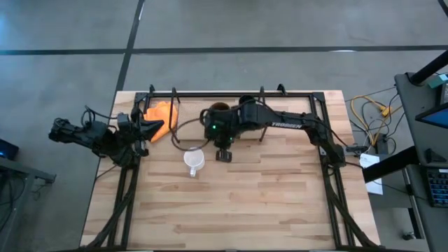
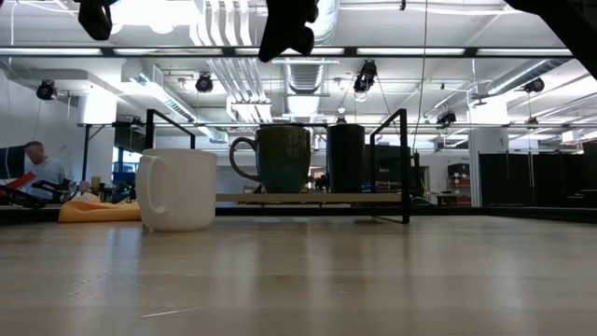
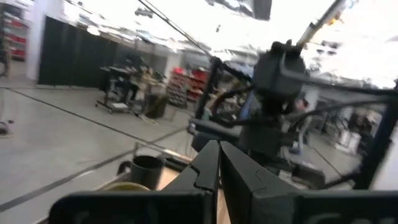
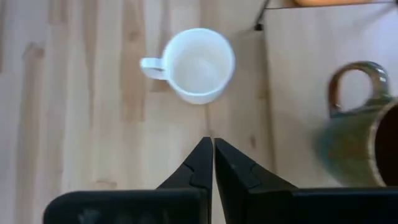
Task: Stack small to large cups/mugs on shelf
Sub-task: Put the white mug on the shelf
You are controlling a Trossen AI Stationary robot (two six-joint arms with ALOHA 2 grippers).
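Dark fingers of the right gripper [image 4: 212, 163] are pressed together with nothing between them, and they hang above the desk [image 1: 245, 210] near the front edge of the shelf [image 4: 298, 74]. Just ahead of them stands the white mug [image 4: 199, 64], upright on the desk with its mouth open to the top; from above its handle [image 1: 194, 171] points to the front of the desk. I think the gripper is drawing back from the shelf, and this mug is the only one not yet on the shelf, so it is the next to be taken.

On the shelf board the brown mug [image 2: 283, 159] and the black cup [image 2: 345, 158] stand side by side, both upright. They seem to be very close, but whether they touch I cannot tell.

The left gripper [image 3: 219, 177] moves at the left edge of the desk, close to the orange cloth [image 1: 160, 116], and its fingers are also closed and empty.

In the view from above, the right arm covers the black cup almost fully. In the right wrist view the brown mug is cut by the picture edge.
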